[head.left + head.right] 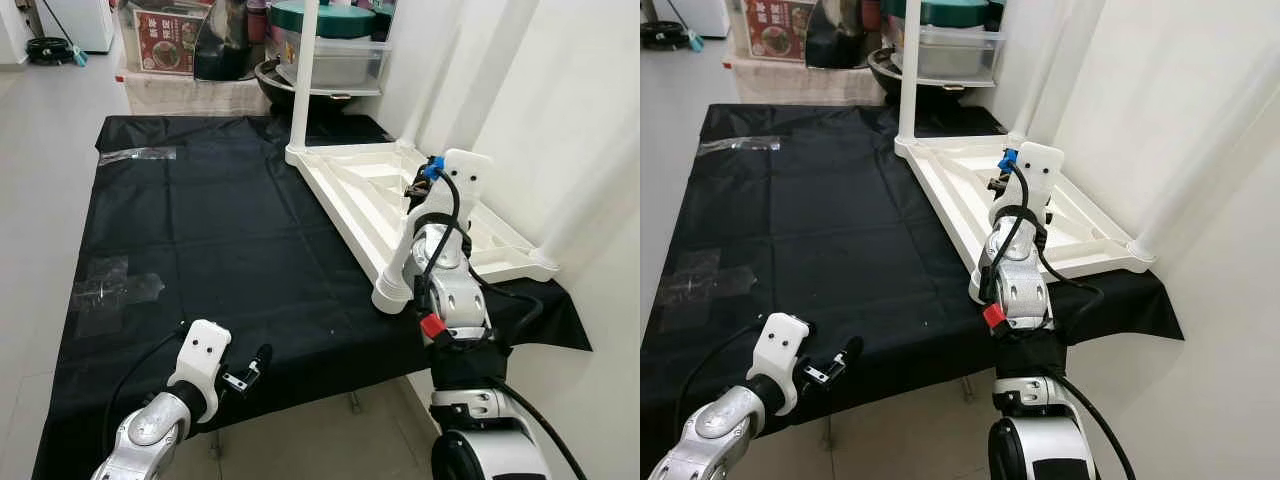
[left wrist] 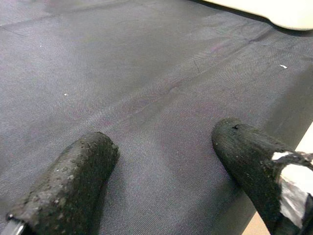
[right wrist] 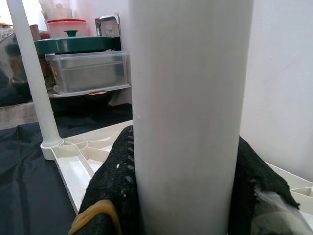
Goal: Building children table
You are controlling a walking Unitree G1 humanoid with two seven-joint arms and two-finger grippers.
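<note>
A white children's table top [image 1: 350, 195] lies upside down on the black cloth [image 1: 220, 230], at its right side. One white leg [image 1: 300, 80] stands in the far left corner, and another leg [image 1: 600, 170] rises at the right corner. My right gripper [image 1: 415, 195] is shut on a third white leg [image 3: 190, 112], which stands at the near corner [image 1: 392, 285]. In the right wrist view this leg sits upright between the two black fingers [image 3: 110, 191]. My left gripper [image 1: 250, 368] rests on the cloth near its front edge, open, with nothing between its fingers [image 2: 73, 181].
A white wall [image 1: 560, 90] runs close along the right side. Behind the cloth stand a shelf with a clear plastic box [image 1: 340, 60], a dark pan [image 1: 300, 88] and other kitchenware. Patches of clear tape [image 1: 110, 285] lie on the cloth's left part. Pale floor [image 1: 40, 150] is at the left.
</note>
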